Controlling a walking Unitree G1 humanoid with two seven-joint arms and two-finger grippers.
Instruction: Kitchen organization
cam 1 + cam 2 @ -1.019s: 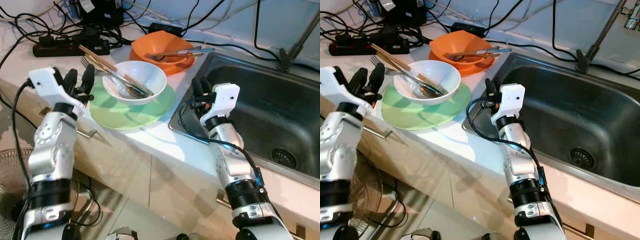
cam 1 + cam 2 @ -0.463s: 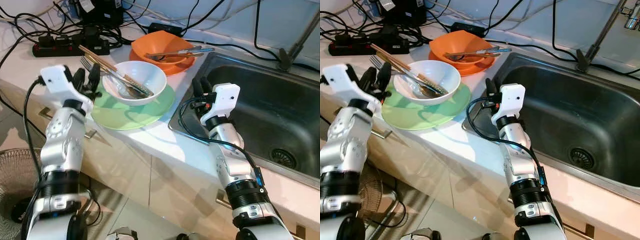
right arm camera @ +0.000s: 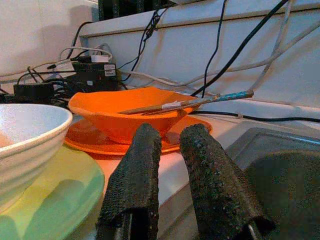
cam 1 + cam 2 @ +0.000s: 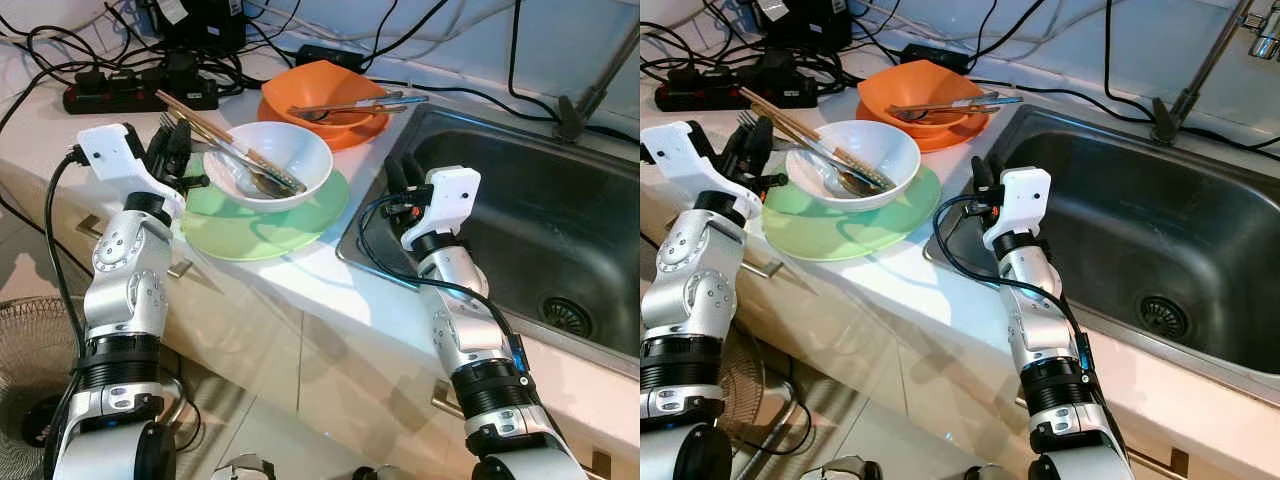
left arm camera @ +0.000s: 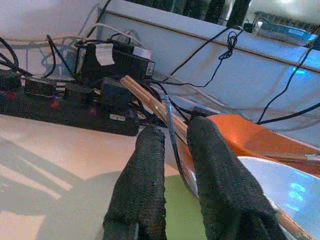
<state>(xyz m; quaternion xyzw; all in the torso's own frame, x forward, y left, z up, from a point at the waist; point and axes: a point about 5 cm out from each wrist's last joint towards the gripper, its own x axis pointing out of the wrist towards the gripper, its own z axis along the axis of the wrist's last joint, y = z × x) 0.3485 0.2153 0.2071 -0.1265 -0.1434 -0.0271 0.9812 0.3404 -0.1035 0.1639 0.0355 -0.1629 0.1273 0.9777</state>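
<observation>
Desk (image 4: 300, 290): pale stone-look worktop carrying sink, dishes and cables
Sink (image 4: 560, 230): stainless steel basin set in the desk on the robot's right, nothing seen in it but the drain
Green plate (image 4: 250, 232): flat round pale-green plate near the desk's front edge, bearing the white bowl
Orange plate (image 4: 345, 135): round orange plate behind the green one, just beside the sink rim, bearing the orange bowl
White bowl (image 4: 290, 155): round white ceramic bowl; holds a metal spoon and the lower ends of the chopsticks
Orange bowl (image 4: 310, 85): orange plastic bowl; long cutlery lies across its rim
Chopsticks (image 4: 200, 122): pair of light wooden sticks leaning out of the white bowl toward the left tool, a steel fork beside them
Power strip (image 4: 130, 95): black multi-socket bar with tangled black cables at the back of the desk
Left tool (image 4: 172, 150): at the outer ends of chopsticks and fork; fingers (image 5: 145, 185) narrowly parted, a thin handle in the gap, not clearly clamped
Right tool (image 4: 400, 172): hovering at the sink's near-left rim, fingers slightly apart, grasping nothing
Step in hand: judged as reaching for utensils from the white bowl
Next move: calls for closing the left tool squarely on the handles, lifting without tipping the bowl
</observation>
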